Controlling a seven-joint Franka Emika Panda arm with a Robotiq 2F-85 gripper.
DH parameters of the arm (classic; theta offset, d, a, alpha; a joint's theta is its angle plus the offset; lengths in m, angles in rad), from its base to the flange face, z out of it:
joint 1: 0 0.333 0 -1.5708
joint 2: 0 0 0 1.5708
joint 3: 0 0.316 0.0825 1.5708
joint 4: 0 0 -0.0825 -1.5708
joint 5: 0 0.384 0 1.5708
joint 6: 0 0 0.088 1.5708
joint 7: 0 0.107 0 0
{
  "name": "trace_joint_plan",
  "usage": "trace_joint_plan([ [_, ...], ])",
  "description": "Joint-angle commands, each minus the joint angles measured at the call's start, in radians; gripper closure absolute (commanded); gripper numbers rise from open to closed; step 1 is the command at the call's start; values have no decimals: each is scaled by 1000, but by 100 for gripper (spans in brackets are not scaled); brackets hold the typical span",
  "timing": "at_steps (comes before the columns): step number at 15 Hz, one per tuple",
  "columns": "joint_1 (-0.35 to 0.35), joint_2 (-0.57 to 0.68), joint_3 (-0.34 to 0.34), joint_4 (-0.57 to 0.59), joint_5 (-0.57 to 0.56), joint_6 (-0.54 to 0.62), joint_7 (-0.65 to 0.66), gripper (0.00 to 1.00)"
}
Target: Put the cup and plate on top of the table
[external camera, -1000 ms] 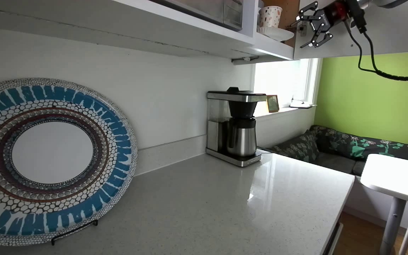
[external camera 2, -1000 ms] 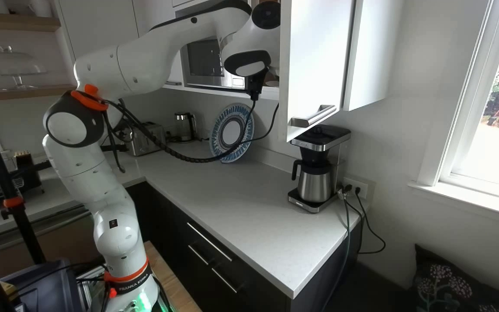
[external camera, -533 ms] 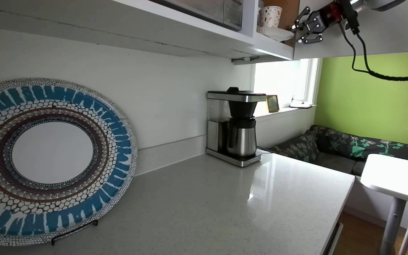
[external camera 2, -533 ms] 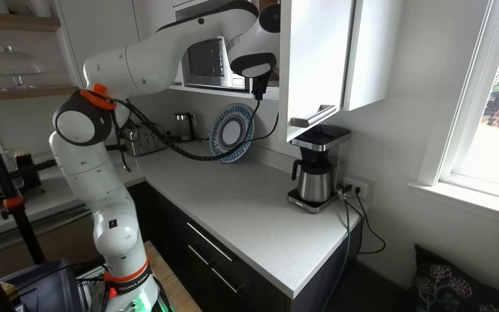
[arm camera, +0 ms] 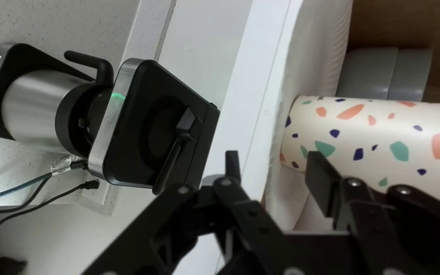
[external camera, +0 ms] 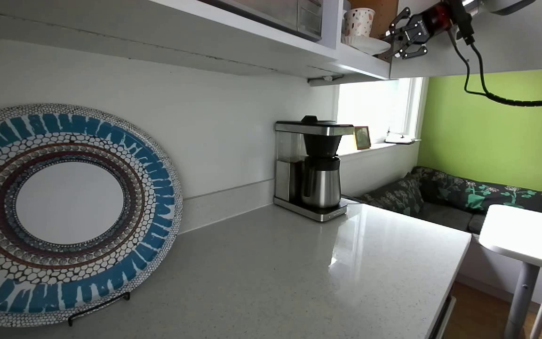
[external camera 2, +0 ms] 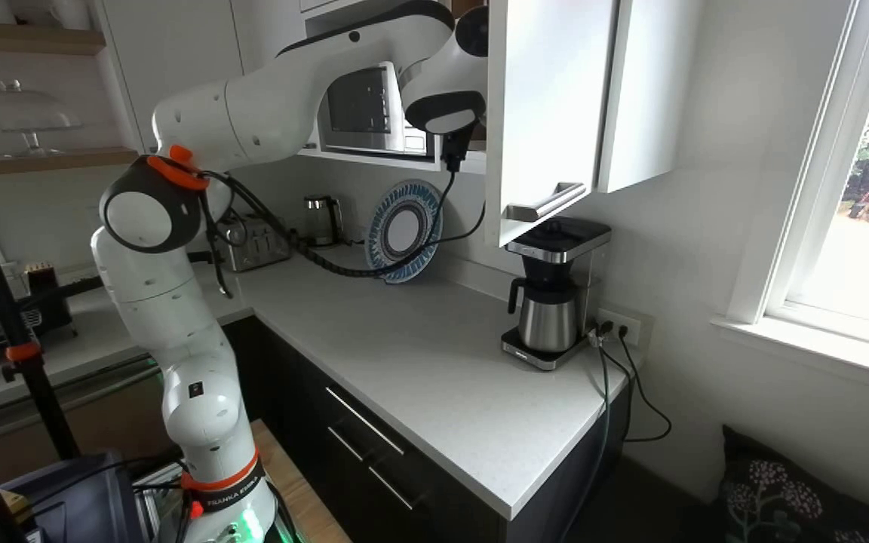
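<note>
The cup (arm camera: 372, 152), cream-white with coloured flecks, stands on the white plate (arm camera: 315, 49), whose rim is ribbed. Both are on the cabinet shelf; an exterior view shows the cup (external camera: 359, 22) above the plate (external camera: 367, 45), which overhangs the shelf's front. My gripper (arm camera: 273, 154) is at the plate's near edge, its jaws partly spread, one on each side of the rim, with gaps visible. One finger (arm camera: 321, 179) overlaps the cup's base in the wrist view; contact cannot be judged. The table, a pale grey countertop (external camera: 299, 268), lies below. The open door hides gripper, cup and plate in an exterior view.
The coffee maker (external camera: 320, 174) stands on the counter below the shelf. An open cabinet door (external camera 2: 555, 98) is beside the arm. Grey dishes (arm camera: 384, 72) sit behind the cup. A large blue patterned plate (external camera: 68, 202) leans on the wall. A cable (external camera: 511, 100) hangs from the arm.
My arm has moved in toward the cabinet, bringing the gripper up to the plate's edge. Its jaws have narrowed from wide to partly spread. Cup and plate have stayed in place.
</note>
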Motion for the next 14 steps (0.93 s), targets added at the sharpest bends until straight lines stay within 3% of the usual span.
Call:
trace_joint_plan([
  [1,-22,24,11,33,30,-45,23,18],
  [3,-21,27,13,35,39,-50,21,16],
  [6,-22,33,15,39,56,-67,20,31],
  [7,-22,36,16,41,61,-70,20,49],
  [9,-23,41,17,46,69,-77,21,67],
  [14,-27,48,20,52,66,-74,21,100],
])
